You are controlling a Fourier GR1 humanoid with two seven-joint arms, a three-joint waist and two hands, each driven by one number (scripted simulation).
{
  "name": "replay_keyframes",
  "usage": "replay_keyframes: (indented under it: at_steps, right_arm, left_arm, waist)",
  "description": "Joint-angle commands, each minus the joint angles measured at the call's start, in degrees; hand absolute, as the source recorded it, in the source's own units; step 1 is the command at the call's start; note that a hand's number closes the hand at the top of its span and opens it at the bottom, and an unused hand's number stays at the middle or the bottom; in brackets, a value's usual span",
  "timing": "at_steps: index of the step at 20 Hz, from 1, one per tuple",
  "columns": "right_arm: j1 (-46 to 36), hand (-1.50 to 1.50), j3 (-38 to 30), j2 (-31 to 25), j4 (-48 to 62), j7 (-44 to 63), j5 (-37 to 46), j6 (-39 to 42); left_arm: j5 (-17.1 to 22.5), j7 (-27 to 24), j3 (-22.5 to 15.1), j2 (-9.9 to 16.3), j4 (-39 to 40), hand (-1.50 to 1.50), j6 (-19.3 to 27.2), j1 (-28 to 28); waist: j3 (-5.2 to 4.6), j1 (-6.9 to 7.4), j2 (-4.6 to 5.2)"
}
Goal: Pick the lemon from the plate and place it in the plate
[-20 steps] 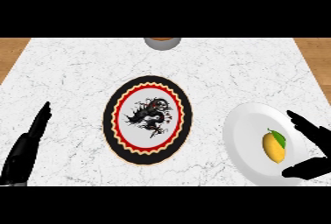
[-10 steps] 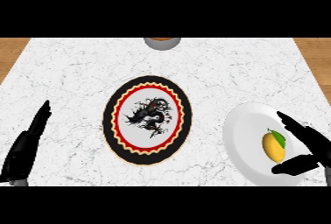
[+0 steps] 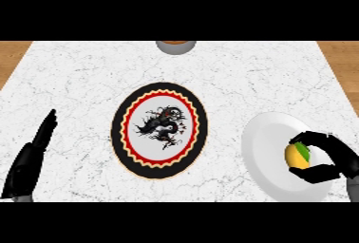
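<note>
right hand (image 3: 329, 161) fingers curled round lemon (image 3: 297, 155) on white plate (image 3: 270, 156) | long axis upright | dragon plate (image 3: 160, 130) lies to its left | left hand (image 3: 32, 159) open, resting

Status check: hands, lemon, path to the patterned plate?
Right hand curled round lemon on white plate. Left hand open, resting at left edge. Dragon-patterned plate bare; nothing on counter between plates.

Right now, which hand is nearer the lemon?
Right. The right hand curls round the lemon on the white plate. The left hand rests open at the counter's far left, left of the patterned plate.
</note>
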Motion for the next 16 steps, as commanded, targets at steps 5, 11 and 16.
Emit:
replay_keyframes:
  at_steps: [5, 11, 16]
  right_arm:
    - [-8.91, 1.50, 11.23, -4.62, 2.36, 1.05, 20.42, -8.64]
    - [-16.78, 1.50, 14.54, -2.49, 11.94, -0.07, 29.70, -16.27]
    - [-15.42, 1.50, 12.13, -1.97, 4.34, 2.77, 31.44, -24.38]
  left_arm:
    - [1.13, -0.34, 1.03, 0.74, 1.16, 0.00, -1.65, -2.34]
    - [-0.88, -0.69, -0.59, -1.70, -0.01, 0.00, 0.01, -0.50]
    - [-0.08, -4.32, 1.53, -0.35, 4.00, 0.00, -1.27, 0.84]
  waist:
    - [0.25, 2.05, 0.50]
    - [0.30, 1.08, 0.32]
    - [0.22, 0.10, 0.07]
